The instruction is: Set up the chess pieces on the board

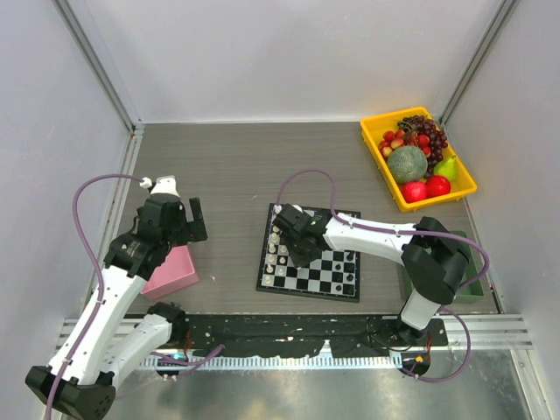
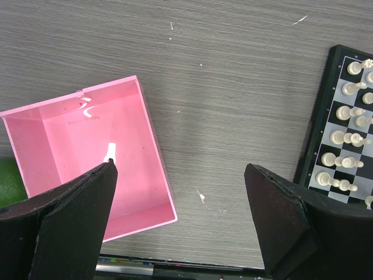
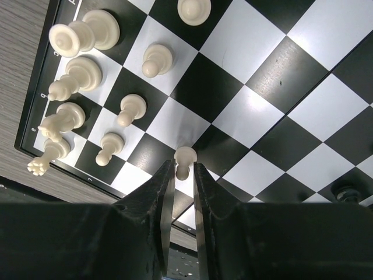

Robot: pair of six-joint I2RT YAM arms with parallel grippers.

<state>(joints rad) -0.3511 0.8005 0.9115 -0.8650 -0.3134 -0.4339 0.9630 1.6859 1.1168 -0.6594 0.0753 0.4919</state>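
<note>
The board (image 1: pixel 337 267) lies in the middle of the table, with white chess pieces (image 1: pixel 278 254) standing in two columns on its left side. In the right wrist view my right gripper (image 3: pixel 184 166) is shut on the head of a white pawn (image 3: pixel 185 156) that stands on the board (image 3: pixel 274 64) next to the other white pawns (image 3: pixel 131 108). A dark piece (image 3: pixel 347 192) shows at the lower right. My left gripper (image 2: pixel 180 169) hangs open over bare table, between the pink box (image 2: pixel 87 157) and the board's edge (image 2: pixel 317 134). The box is empty.
A yellow tray (image 1: pixel 376 153) of toy fruit stands at the back right. A green container (image 1: pixel 477 280) sits behind the right arm's elbow. The pink box (image 1: pixel 171 273) rests at the left, under the left arm.
</note>
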